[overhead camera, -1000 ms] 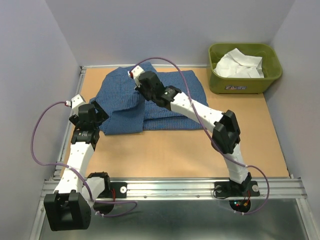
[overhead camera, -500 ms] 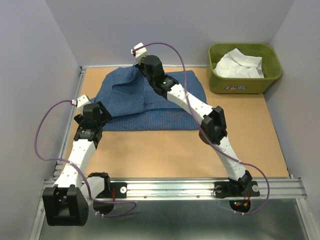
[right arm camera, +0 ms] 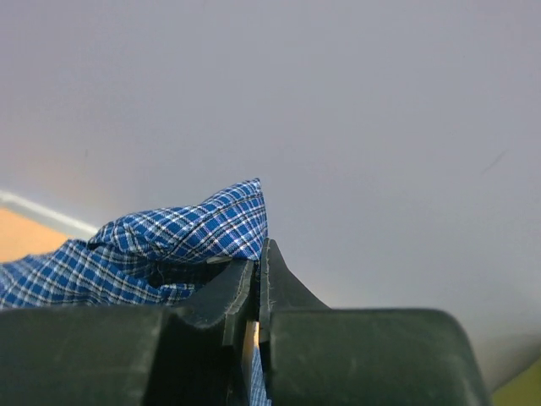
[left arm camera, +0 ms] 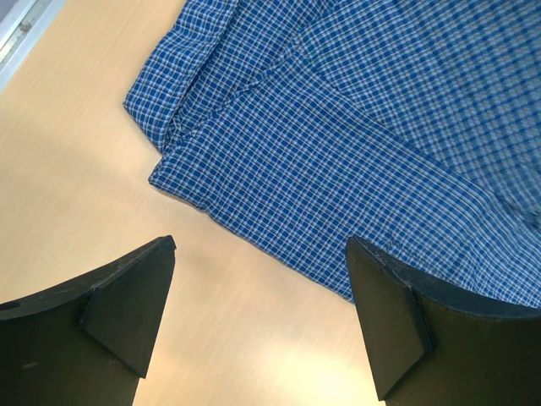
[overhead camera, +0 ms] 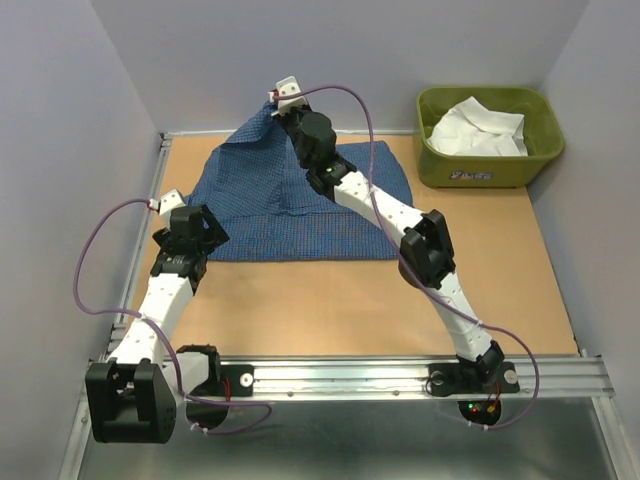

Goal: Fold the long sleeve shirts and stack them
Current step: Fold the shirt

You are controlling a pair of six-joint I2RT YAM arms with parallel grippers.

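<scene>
Right gripper (right arm camera: 260, 258) clamped on raised edge of blue checked shirt (overhead camera: 250, 200). Left gripper (left arm camera: 262, 279) apart over counter (overhead camera: 340, 300). Cloth likely soft, light, droopy; grip hem corners.

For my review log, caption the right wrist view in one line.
Right hand shut on a corner of the blue checked shirt, raised before the grey wall.

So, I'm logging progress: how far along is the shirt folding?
Done: little; the blue checked cloth shirt looks only partly folded. In hand: the right hand, shut, holds its far edge up; the left hand hovers open near its left corner. Left: finishing this fold, then the plain white shirt crumpled in the olive-green plastic tub, then stacking.
</scene>
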